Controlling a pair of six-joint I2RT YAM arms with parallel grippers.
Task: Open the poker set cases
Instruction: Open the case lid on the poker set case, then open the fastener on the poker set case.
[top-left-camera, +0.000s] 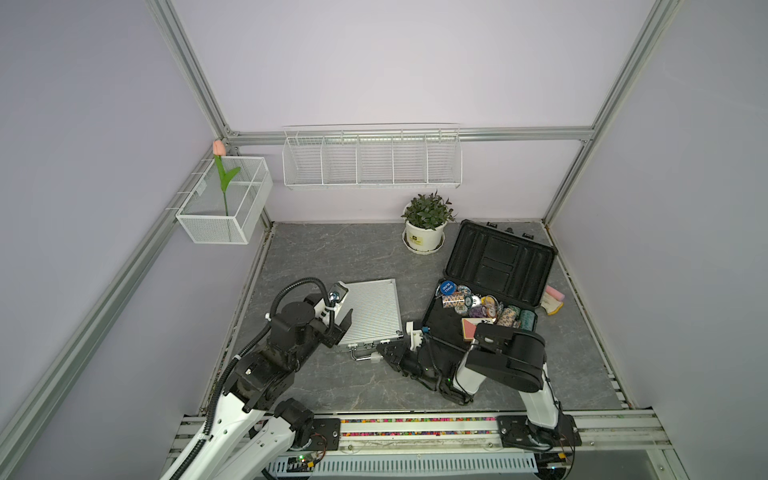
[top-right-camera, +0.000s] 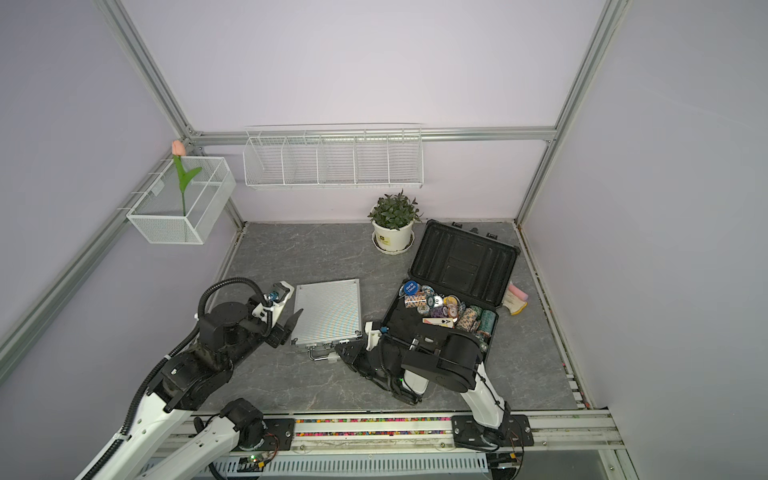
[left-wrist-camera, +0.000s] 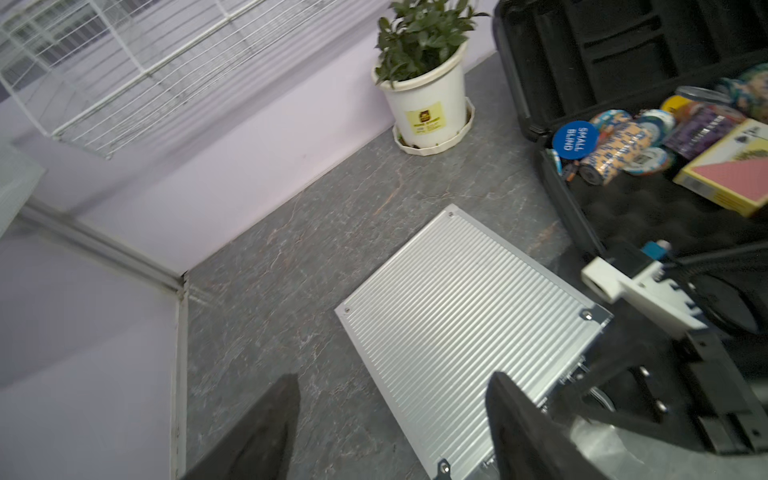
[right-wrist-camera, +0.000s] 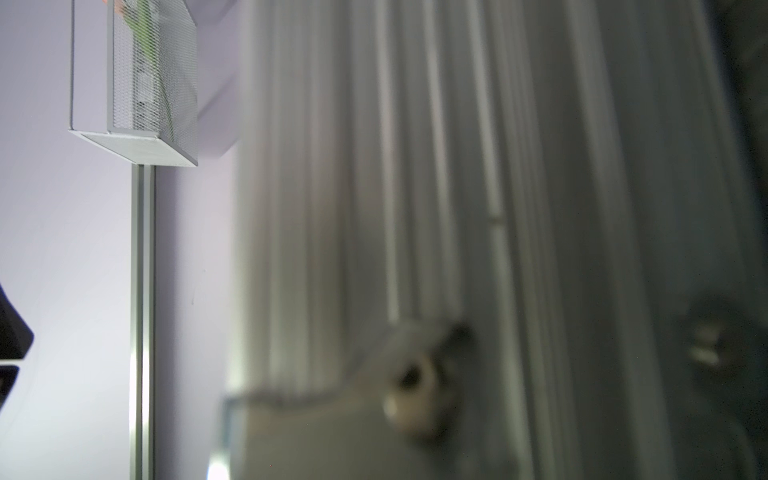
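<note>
Silver ribbed aluminium case (top-left-camera: 374, 309) shut, big dark grey plastic case (top-left-camera: 500, 266) open
Left gripper (left-wrist-camera: 392, 380) hangs released over the silver one; right gripper (top-left-camera: 386, 351) clenched at its front edge

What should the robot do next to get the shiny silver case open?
Probably bring the left end effector down to the front edge of the silver case, by the latches. The black case is already open; the silver one lies shut. The left end effector stands open well above the silver case, while the shut right end effector sits at the front by the handle.
</note>
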